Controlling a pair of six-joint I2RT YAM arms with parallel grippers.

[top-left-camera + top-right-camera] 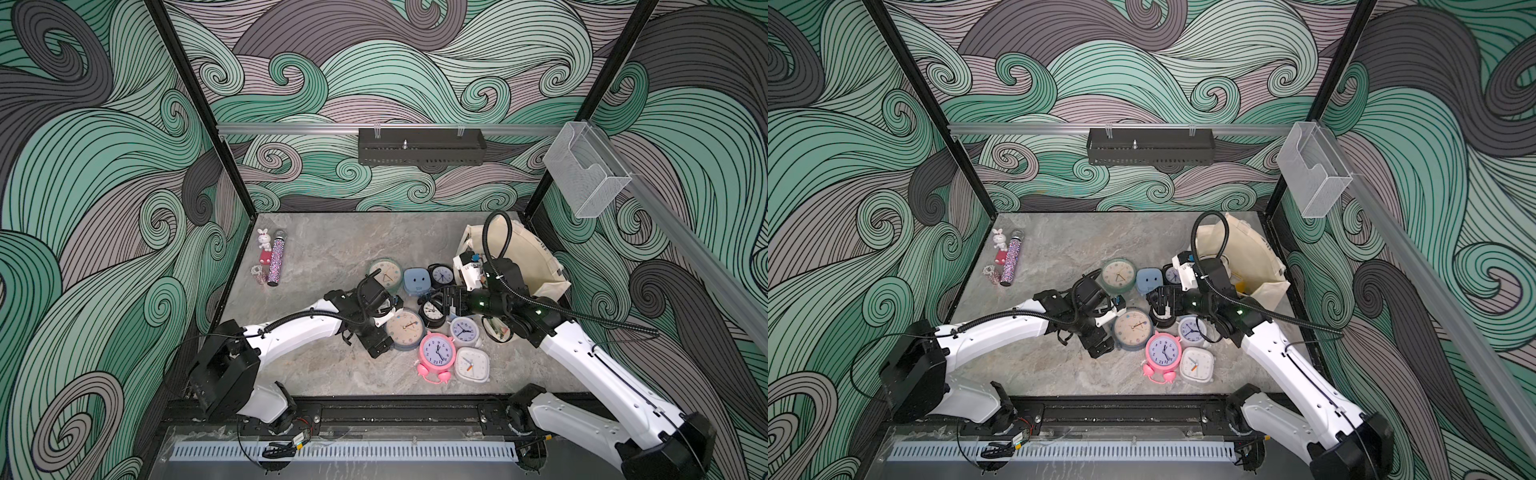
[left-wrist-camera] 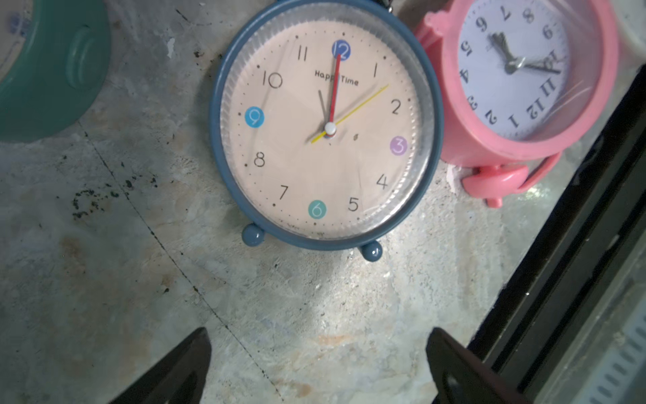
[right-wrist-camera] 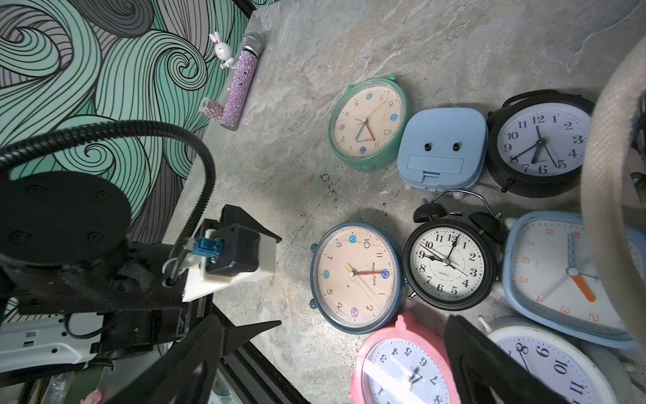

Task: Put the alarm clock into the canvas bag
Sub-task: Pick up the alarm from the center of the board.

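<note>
My left gripper, wide apart, hovers beside the round blue-rimmed alarm clock, which lies face up on the grey stone surface. I should take its rim squarely, clear of the neighbouring pink plastic clock. The cream canvas bag stands at the back right corner.

The canvas bag slumps at the far right of the grey table, partly behind the right arm. Near it, clocks lie face up in a cluster. The left gripper hangs just beside the blue-rimmed clock. The right gripper hovers over the black twin-bell clock. The pink clock touches the white square clock. A glittery microphone lies well apart.
</note>
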